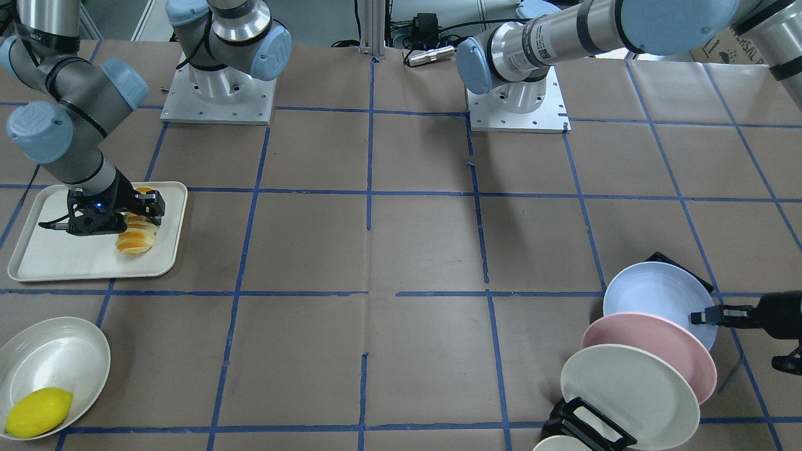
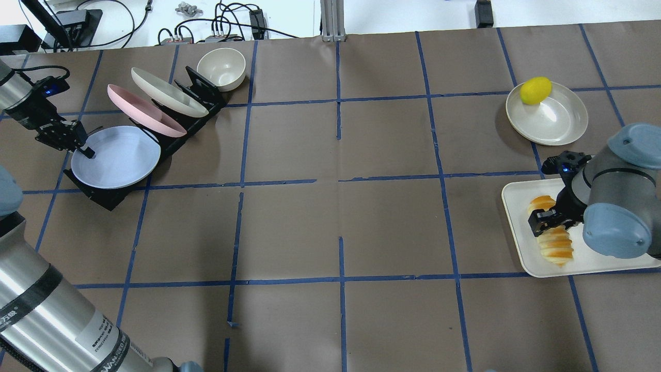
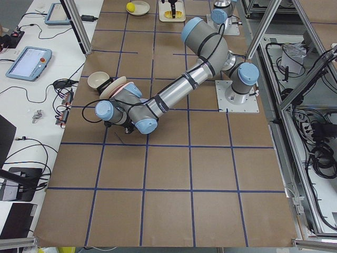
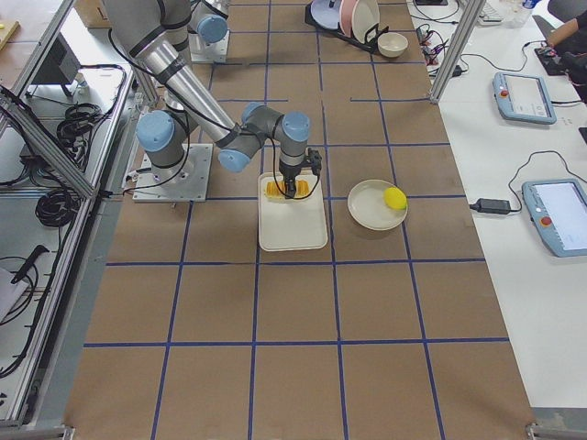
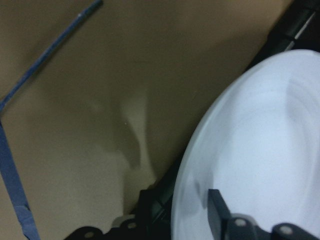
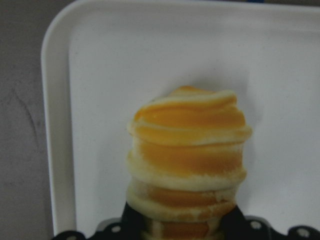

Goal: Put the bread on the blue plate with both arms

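The bread (image 2: pixel 555 246), ridged orange and cream, lies on a white tray (image 2: pixel 516 235) at the table's right. My right gripper (image 2: pixel 549 219) straddles its middle, and in the right wrist view the fingers stand on both sides of the bread (image 6: pixel 189 150). The blue plate (image 2: pixel 116 157) leans in the black rack (image 2: pixel 106 196) at the left, in front of the pink plate. My left gripper (image 2: pixel 85 150) has its jaws closing over the plate's near rim. In the left wrist view one finger (image 5: pixel 217 212) lies on the blue plate's face (image 5: pixel 260 145).
A pink plate (image 2: pixel 144 109) and a cream plate (image 2: pixel 168 92) stand in the same rack, with a cream bowl (image 2: pixel 222 67) beyond them. A yellow lemon (image 2: pixel 535 90) sits in a shallow white dish (image 2: pixel 555 121) behind the tray.
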Tool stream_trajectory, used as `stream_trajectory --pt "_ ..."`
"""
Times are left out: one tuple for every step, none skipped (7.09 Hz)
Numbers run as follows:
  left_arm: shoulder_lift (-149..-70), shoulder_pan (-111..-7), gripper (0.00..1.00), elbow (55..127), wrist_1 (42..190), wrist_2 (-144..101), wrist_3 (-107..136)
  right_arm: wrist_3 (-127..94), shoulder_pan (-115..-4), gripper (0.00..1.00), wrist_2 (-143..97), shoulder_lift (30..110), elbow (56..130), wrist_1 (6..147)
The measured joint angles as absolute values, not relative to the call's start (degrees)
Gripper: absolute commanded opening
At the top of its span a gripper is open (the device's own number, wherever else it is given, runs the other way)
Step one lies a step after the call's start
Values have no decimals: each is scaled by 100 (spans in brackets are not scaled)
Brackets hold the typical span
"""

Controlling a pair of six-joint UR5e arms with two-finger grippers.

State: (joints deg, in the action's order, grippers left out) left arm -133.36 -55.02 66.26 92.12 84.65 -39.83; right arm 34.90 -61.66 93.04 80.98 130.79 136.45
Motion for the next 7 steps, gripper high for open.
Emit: stream_trajectory --pt "-13295 -5504 9 6607 9217 8472 -3980 3527 -6167 4 9288 8122 13083 13669" --pt "-13224 -5506 9 6572 9235 8484 -3978 3559 -6171 4 9293 8191 13084 13674" --pt "-13111 -5505 9 6529 9327 8505 -3981 3569 -6190 4 9318 8360 13073 13654" --pt "-12931 -5503 9 6529 9499 8527 -3993 3568 -6229 4 9320 8621 13054 13566" --pt "-12695 -5502 9 6583 9715 8578 -4006 3552 -6273 4 9307 8884 13024 13391" --pt "-12402 -5502 8 6671 10012 8667 -4010 3525 -6321 4 9300 9125 12938 13093" --pt "-12035 -5508 8 6881 10298 8728 -4002 3471 -6363 5 9292 9342 12714 12590"
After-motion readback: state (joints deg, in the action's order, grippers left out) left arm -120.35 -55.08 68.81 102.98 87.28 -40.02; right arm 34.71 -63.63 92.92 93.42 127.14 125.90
